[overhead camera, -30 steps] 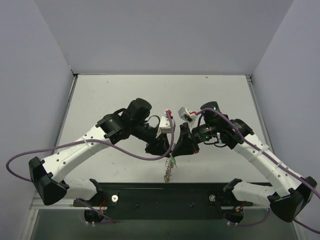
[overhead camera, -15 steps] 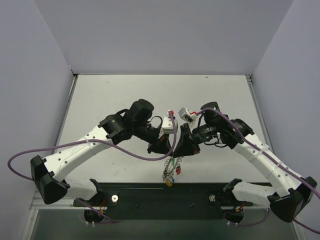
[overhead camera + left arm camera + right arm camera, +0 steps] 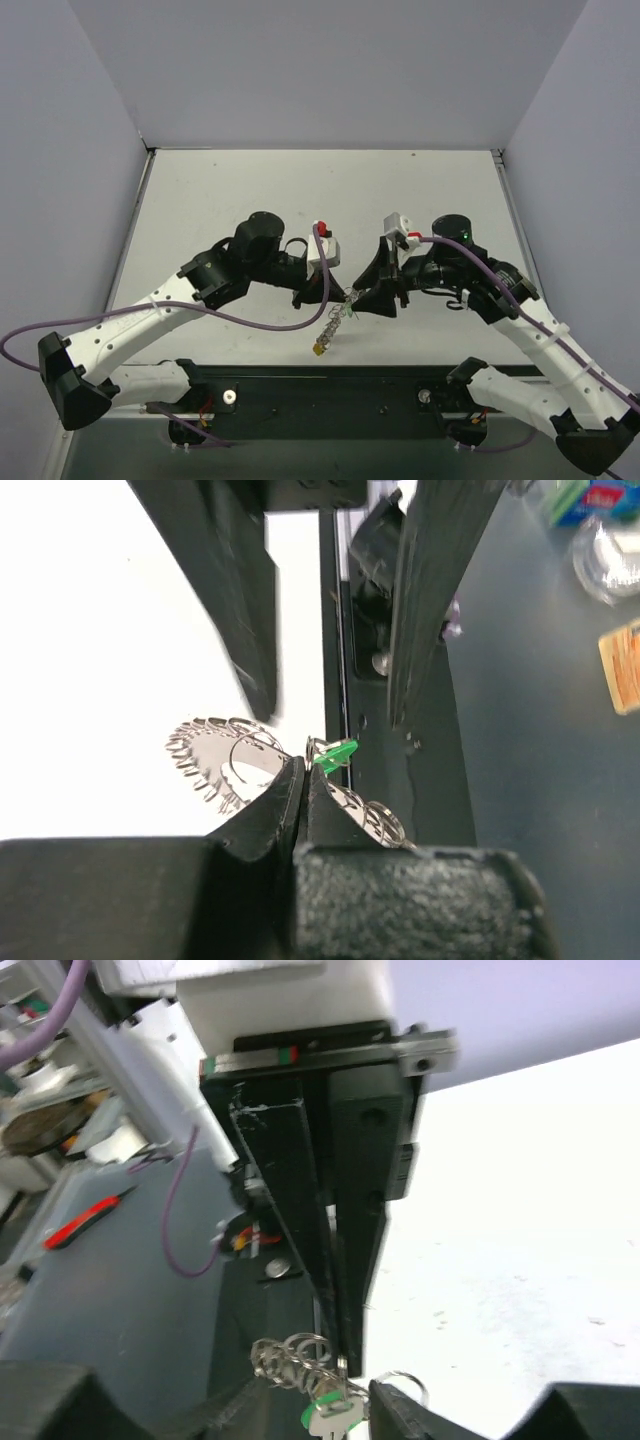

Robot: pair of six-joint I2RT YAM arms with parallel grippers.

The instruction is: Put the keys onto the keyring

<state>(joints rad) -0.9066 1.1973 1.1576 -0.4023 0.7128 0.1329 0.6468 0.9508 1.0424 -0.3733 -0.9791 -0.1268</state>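
Note:
My left gripper [image 3: 338, 294] is shut on the keyring [image 3: 212, 764], a silver ring fringed with small wire loops, pinched at the fingertips [image 3: 283, 785]. A green-headed key [image 3: 336, 754] hangs on the ring just beyond the left jaws. In the top view the keyring [image 3: 337, 318] dangles above the table with a yellow-headed key [image 3: 318, 348] at its lower end. My right gripper [image 3: 366, 299] faces the left one and is open. Its fingers [image 3: 245, 620] stand wide apart on either side of the ring. In the right wrist view the green key [image 3: 332, 1417] lies between my right fingertips.
A black rail [image 3: 330, 385] carrying both arm bases runs along the table's near edge, right under the hanging ring. Purple cables [image 3: 250, 318] loop beside the arms. White walls [image 3: 100, 150] close in the left, right and back.
The left gripper shut on the keyring. The right gripper then opened. Both wrists have risen slightly, and the ring now hangs from the left gripper.

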